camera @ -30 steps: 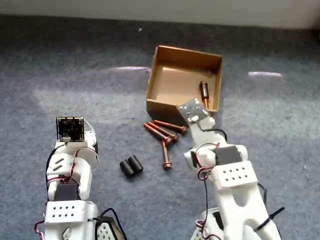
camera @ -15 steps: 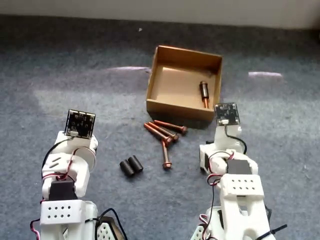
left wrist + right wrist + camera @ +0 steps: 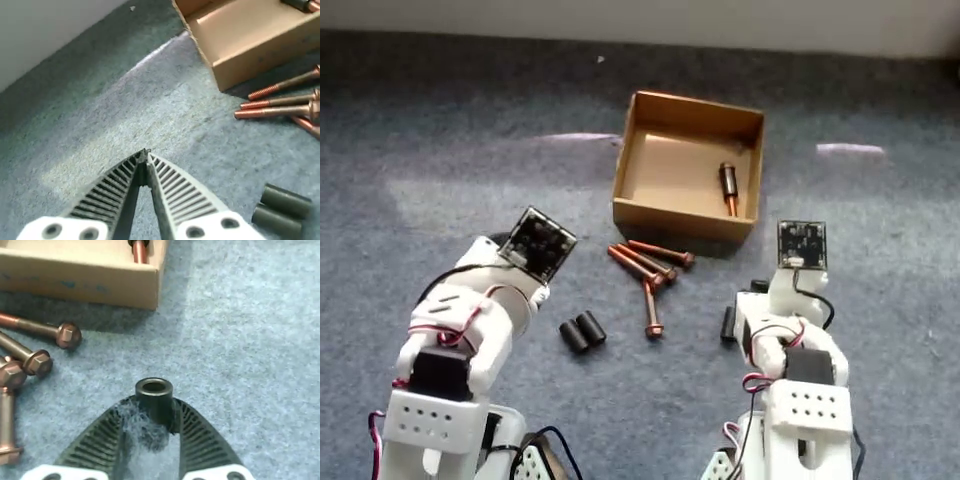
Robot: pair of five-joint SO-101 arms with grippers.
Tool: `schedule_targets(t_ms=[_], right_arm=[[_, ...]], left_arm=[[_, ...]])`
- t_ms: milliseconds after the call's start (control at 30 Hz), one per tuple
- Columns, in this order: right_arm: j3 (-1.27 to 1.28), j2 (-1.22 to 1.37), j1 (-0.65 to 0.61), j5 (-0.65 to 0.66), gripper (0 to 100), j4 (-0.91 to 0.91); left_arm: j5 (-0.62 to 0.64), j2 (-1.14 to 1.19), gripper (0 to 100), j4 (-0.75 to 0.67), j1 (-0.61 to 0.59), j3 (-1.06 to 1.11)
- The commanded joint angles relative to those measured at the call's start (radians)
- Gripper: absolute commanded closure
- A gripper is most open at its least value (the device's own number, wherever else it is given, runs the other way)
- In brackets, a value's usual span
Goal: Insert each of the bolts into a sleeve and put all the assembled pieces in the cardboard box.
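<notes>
Your left gripper (image 3: 145, 159) is pressed together; two sleeves (image 3: 280, 212) lie just right of it, with bolts (image 3: 658, 250) and the cardboard box (image 3: 680, 222) beyond. An upright sleeve (image 3: 154, 388) sits at the tip of your right gripper (image 3: 152, 410); you cannot tell whether it's pinched.

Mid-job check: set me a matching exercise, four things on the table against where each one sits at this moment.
Things:
1. assembled piece
2. loose bolts
3. pair of sleeves
4. single sleeve

Places:
A. at the tip of the right gripper
B. on the carpet, close to the cardboard box
C. inside the cardboard box
D. on the carpet, farther from the box than the bolts

Pairs: 1-C, 2-B, 3-D, 4-A
</notes>
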Motion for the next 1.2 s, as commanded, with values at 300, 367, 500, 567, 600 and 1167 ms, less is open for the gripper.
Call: schedule_targets(t_ms=[300,367,500,567,600,1167], right_arm=[[0.058,-0.206,0.041,-0.009,99.2,-0.03],[0.056,-0.206,0.042,-0.009,99.2,-0.03],[0.05,-0.208,0.088,-0.009,99.2,-0.03],[0.048,-0.208,0.097,-0.009,99.2,-0.03],[0.048,-0.208,0.097,-0.009,99.2,-0.03],[0.048,-0.208,0.101,-0.005,99.2,-0.03]], left_arm=[[-0.399,0.616,87,0.118,0.15,-0.409],[-0.456,0.702,87,0.118,0.165,-0.455],[-0.537,0.86,87,0.118,0.2,-0.539],[-0.571,0.929,87,0.118,0.223,-0.57],[-0.588,0.964,87,0.118,0.237,-0.585],[-0.654,1.468,87,0.118,0.44,-0.895]])
